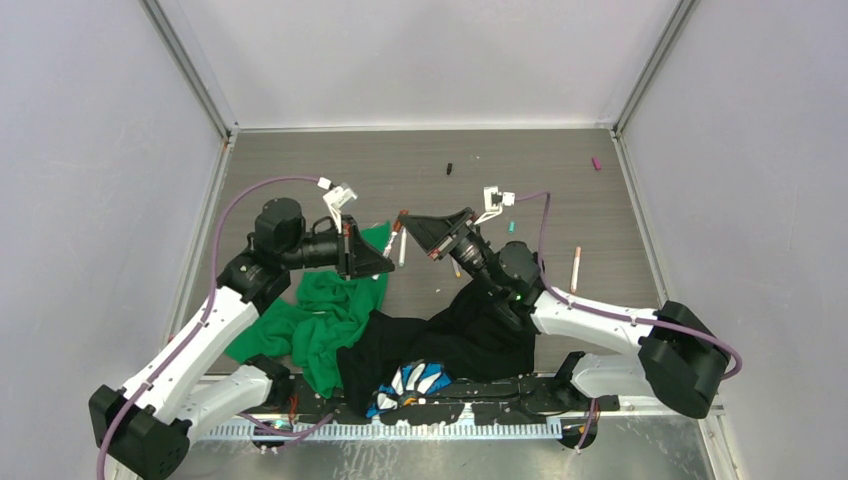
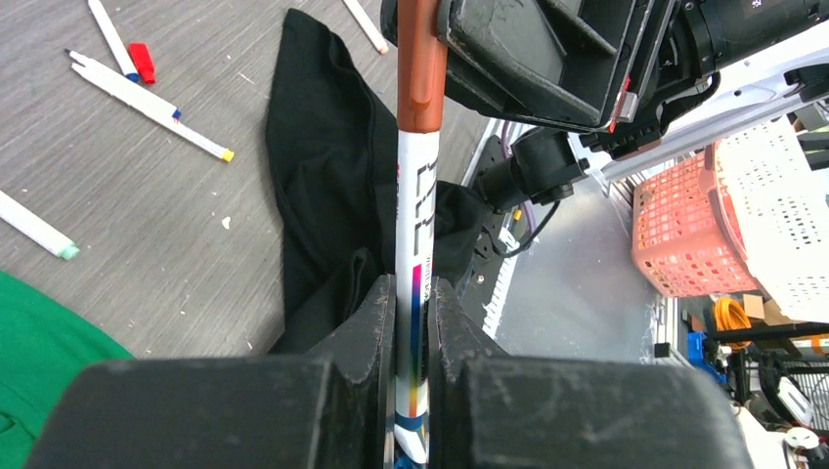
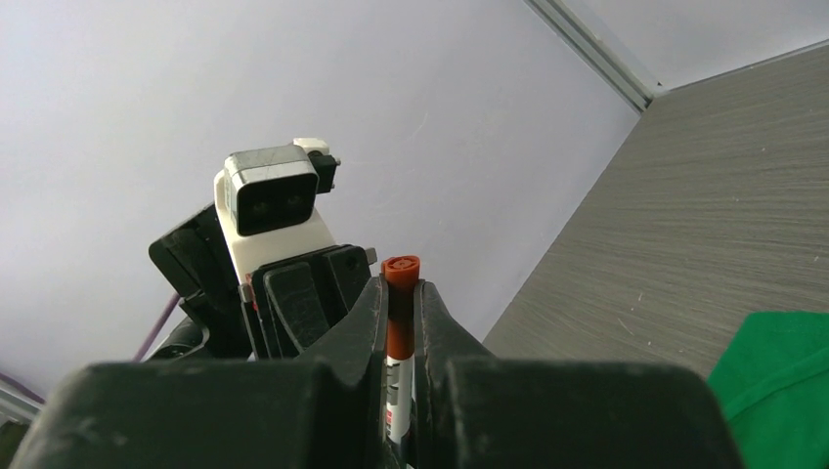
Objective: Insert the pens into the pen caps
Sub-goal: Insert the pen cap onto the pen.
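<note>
- The left gripper (image 2: 413,298), nearest the lens in its wrist view, has its black fingers (image 2: 376,322) clenched low on the barrel of a slim white-barrelled plastic pen (image 2: 418,195).
- The pen runs toward 12 o'clock in that view, and its far end sits inside a rust-brown cylindrical plastic cap (image 2: 421,68). Whether the cap is pushed fully home, I cannot tell.
- The right gripper (image 3: 399,293) is pinched tight on that cap, whose closed end pokes out past the pads.
- In the top view, pen and cap hang between the two wrists, above the middle of the grey wood-grain table (image 1: 520,170).
- Handling, as a judgement: the pen looks light, stiff and smooth, so it could slip or skew. A hold on the barrel and on the cap's sides, with both kept in line, suits the push.
- Black printing runs along the barrel beside a rainbow stripe. It is too foreshortened to read, and no brand shows.
- Loose white pens (image 2: 127,90) and a small red cap (image 2: 143,62) lie at 10 o'clock from the held pen, with a black cloth (image 2: 323,176) beside them.
</note>
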